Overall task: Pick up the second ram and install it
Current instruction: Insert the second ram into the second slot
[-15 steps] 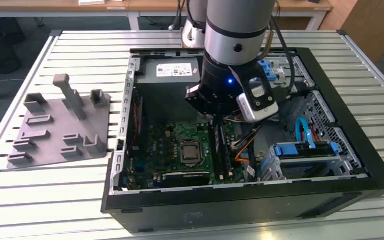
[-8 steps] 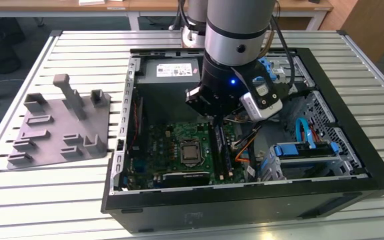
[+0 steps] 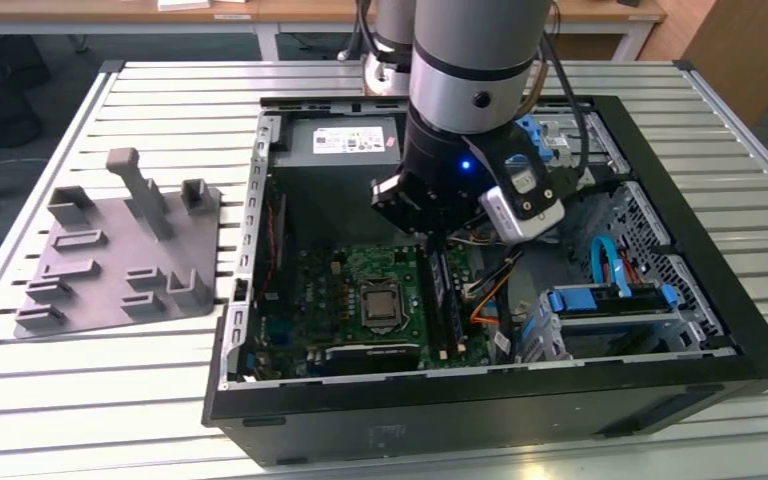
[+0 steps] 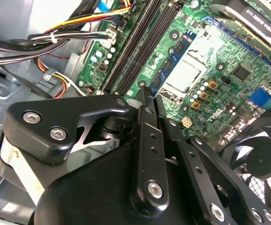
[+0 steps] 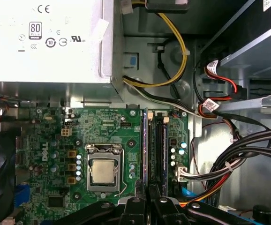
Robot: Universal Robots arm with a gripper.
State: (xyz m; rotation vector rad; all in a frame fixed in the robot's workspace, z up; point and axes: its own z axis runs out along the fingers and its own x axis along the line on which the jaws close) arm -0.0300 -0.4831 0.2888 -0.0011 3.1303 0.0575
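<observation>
The second ram (image 5: 146, 150) is a slim blue-green stick held on edge above the green motherboard (image 5: 102, 126). The second wrist view shows its chips (image 4: 173, 58) beside the socket. My gripper (image 5: 147, 199) is down inside the open computer case (image 3: 704, 370), with its black fingers (image 4: 145, 122) closed together over the stick's middle. In the exterior view the gripper (image 3: 435, 238) hangs just above the slots (image 3: 444, 295).
The silver power supply (image 5: 46, 42) sits past the far end of the slots. Bundled cables (image 5: 238, 154) run along the case wall beside them. A black fan (image 4: 262, 159) lies by the board's other side. A grey holder plate (image 3: 117, 250) stands outside the case at the exterior view's left.
</observation>
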